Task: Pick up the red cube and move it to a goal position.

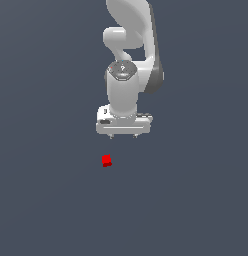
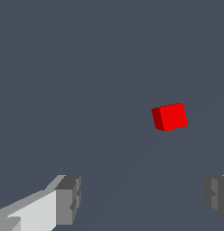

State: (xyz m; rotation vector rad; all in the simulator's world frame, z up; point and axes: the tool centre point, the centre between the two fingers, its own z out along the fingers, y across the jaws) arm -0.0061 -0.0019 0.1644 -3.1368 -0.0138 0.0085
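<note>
The red cube (image 1: 107, 160) is a tiny bright red block lying on the flat grey surface, apart from everything else. My white gripper (image 1: 124, 136) hangs above it and slightly toward the exterior view's right, pointing down. The jaws stand wide apart with nothing between them. In the wrist view the red cube (image 2: 170, 116) lies on the surface beyond the two grey fingertips (image 2: 68, 198), nearer to the other fingertip (image 2: 217, 196), and is not between them.
The plain dark grey surface (image 1: 196, 200) fills both views. The white arm (image 1: 127, 45) rises behind the gripper at the top of the exterior view.
</note>
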